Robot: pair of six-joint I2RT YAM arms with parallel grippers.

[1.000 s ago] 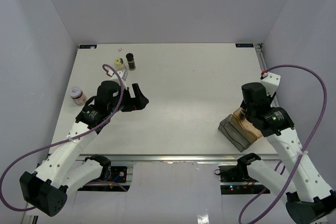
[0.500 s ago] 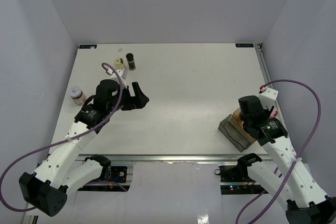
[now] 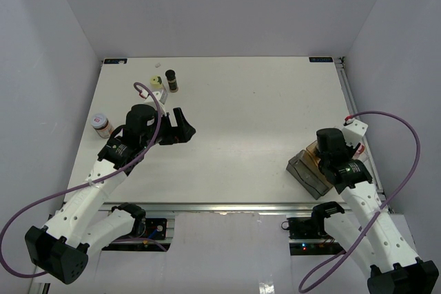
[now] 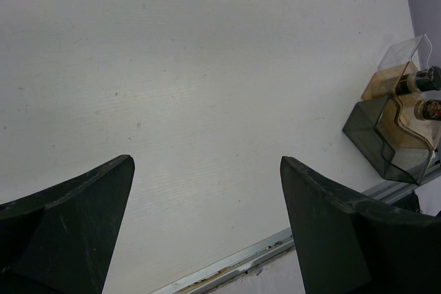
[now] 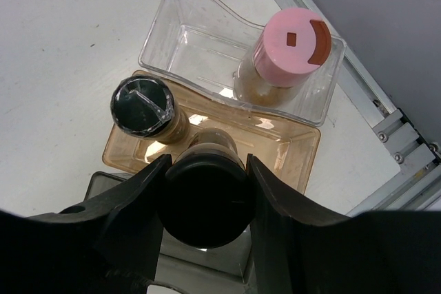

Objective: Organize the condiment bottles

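My right gripper (image 5: 205, 194) is shut on a dark brown bottle with a black cap (image 5: 203, 201), held over the amber tray (image 5: 289, 149). A second black-capped bottle (image 5: 141, 108) stands in that amber tray. A pink-lidded bottle (image 5: 293, 43) stands in the clear tray (image 5: 179, 32) beyond it. At the far left of the table stand a black-capped bottle (image 3: 171, 80), a pale-yellow-lidded one (image 3: 156, 84) and a pink-lidded one (image 3: 101, 124). My left gripper (image 3: 182, 129) hovers open over bare table, holding nothing (image 4: 205, 163).
A grey tray (image 5: 207, 266) lies below the amber one, the three forming a stepped rack (image 3: 310, 170) near the table's right front corner. The table's metal front rail (image 4: 227, 266) runs close under my left gripper. White walls enclose the table.
My right arm has drawn back toward the near edge and come down over the rack with the bottle in its grip. The left arm has barely moved.
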